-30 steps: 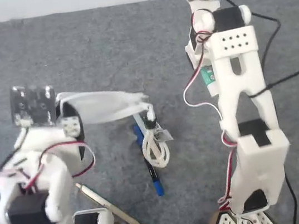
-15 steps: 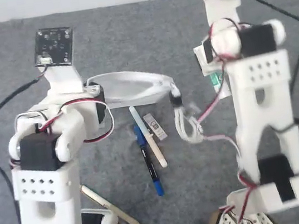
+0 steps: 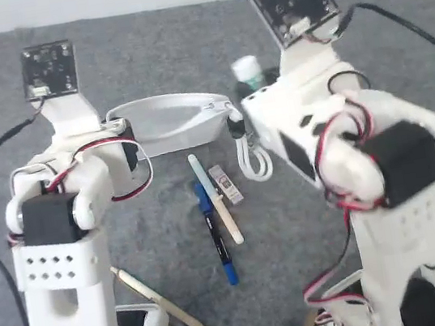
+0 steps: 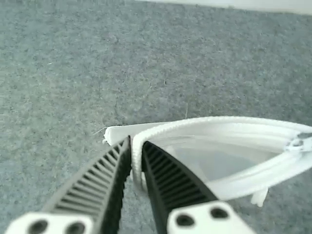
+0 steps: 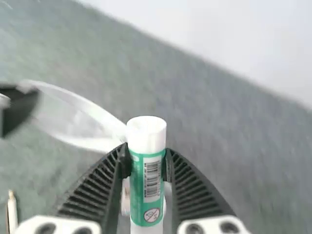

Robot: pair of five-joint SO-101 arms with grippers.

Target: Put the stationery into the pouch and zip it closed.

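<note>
A clear white pouch (image 3: 166, 123) hangs above the grey mat with its zip open. My left gripper (image 3: 126, 140) is shut on its left end; in the left wrist view the black jaws (image 4: 135, 145) pinch the pouch rim (image 4: 219, 127). A glue stick (image 3: 248, 71) with a green label and white cap is held upright by my right gripper (image 3: 262, 87), just right of the pouch's other end. The right wrist view has the glue stick (image 5: 145, 171) between the shut jaws (image 5: 145, 157), the pouch (image 5: 73, 119) beyond it.
Under the pouch on the mat lie a white pen (image 3: 216, 202), a blue pen (image 3: 217, 243) and a small eraser-like block (image 3: 226, 184). A wooden pencil (image 3: 158, 300) lies near the left arm's base. The pouch's white cord loop (image 3: 250, 160) dangles at its right end.
My left arm has moved the pouch only a little. My right arm has swung left, bringing the glue stick up to the pouch's right end.
</note>
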